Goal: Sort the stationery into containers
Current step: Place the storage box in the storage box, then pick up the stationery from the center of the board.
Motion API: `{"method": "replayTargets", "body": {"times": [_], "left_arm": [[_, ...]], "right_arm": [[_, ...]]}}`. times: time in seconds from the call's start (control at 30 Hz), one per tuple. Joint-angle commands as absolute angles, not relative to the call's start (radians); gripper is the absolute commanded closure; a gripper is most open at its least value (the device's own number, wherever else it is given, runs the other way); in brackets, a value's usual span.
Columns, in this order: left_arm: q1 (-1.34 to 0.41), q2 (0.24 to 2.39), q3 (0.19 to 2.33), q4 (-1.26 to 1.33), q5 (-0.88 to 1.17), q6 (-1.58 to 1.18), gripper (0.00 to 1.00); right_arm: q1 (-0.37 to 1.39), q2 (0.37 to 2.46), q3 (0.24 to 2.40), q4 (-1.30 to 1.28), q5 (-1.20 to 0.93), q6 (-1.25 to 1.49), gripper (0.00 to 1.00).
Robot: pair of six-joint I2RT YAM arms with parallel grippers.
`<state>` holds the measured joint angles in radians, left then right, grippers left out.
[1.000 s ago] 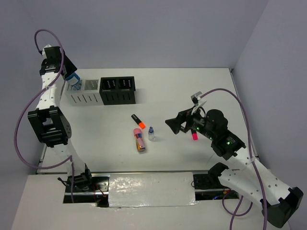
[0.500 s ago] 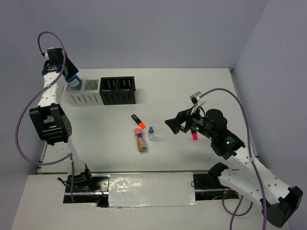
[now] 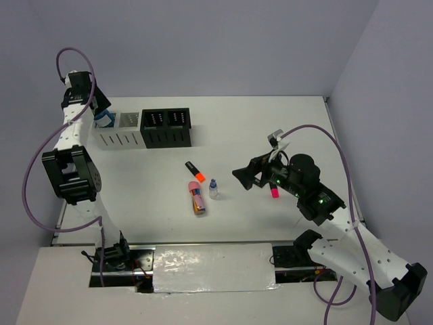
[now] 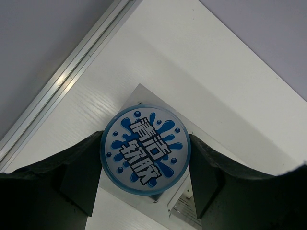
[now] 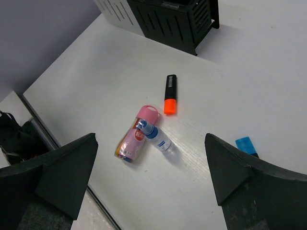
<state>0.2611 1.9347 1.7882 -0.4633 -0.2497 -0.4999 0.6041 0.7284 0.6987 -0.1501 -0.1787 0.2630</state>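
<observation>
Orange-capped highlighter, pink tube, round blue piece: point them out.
orange-capped highlighter [image 5: 170, 93]: right wrist view, black body.
pink tube [image 5: 132, 141]: right wrist view, mid body.
round blue piece [image 4: 145, 149]: left wrist view, centre of printed face.

Far left, white boxes [image 3: 120, 131] and black boxes [image 3: 166, 127] stand in a row, with a round blue piece [image 4: 145, 149] above the leftmost. Mid-table lie an orange-capped highlighter [image 3: 195, 172], pink-orange tube [image 3: 197, 198] and bottle [image 3: 214, 189]; a pink-capped highlighter [image 3: 274, 192] lies right.

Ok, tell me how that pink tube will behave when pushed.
The pink tube lies on its side and looks round, so a sideways push would probably roll it. It looks like hard plastic, so likely stiff in a grip. The blue-capped bottle close beside it could get knocked.
</observation>
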Motion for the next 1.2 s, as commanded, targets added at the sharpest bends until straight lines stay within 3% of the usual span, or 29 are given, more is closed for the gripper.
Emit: {"method": "replayTargets", "body": {"times": [0.0, 0.13, 0.2, 0.27, 0.4, 0.7, 0.97, 1.07, 1.17], "left_arm": [[0.264, 1.925, 1.775, -0.385, -0.261, -0.476, 0.64], [0.264, 1.924, 1.764, -0.379, -0.27, -0.474, 0.52], [0.264, 1.924, 1.763, -0.38, -0.261, -0.474, 0.41], [0.264, 1.913, 1.764, -0.387, -0.265, -0.486, 0.21], [0.258, 1.884, 1.766, -0.393, -0.272, -0.488, 0.01], [0.232, 1.781, 1.842, -0.521, -0.29, -0.509, 0.01], [0.16, 1.468, 1.74, -0.615, -0.145, -0.532, 0.01], [0.027, 1.355, 1.652, -0.6, -0.144, -0.508, 0.01], [-0.242, 1.275, 1.573, -0.571, -0.239, -0.471, 0.01]], "right_arm": [[0.601, 0.726, 0.721, -0.124, -0.198, 0.248, 0.0], [0.603, 0.724, 0.721, -0.123, -0.204, 0.247, 0.0], [0.601, 0.724, 0.722, -0.126, -0.206, 0.245, 0.0], [0.601, 0.727, 0.724, -0.126, -0.207, 0.245, 0.0], [0.601, 0.733, 0.727, -0.126, -0.221, 0.245, 0.0], [0.601, 0.755, 0.747, -0.138, -0.221, 0.259, 0.0], [0.601, 0.787, 0.761, -0.161, -0.166, 0.299, 0.0], [0.606, 0.75, 0.758, -0.175, -0.123, 0.314, 0.0], [0.603, 0.692, 0.788, -0.242, -0.029, 0.327, 0.0]]}}
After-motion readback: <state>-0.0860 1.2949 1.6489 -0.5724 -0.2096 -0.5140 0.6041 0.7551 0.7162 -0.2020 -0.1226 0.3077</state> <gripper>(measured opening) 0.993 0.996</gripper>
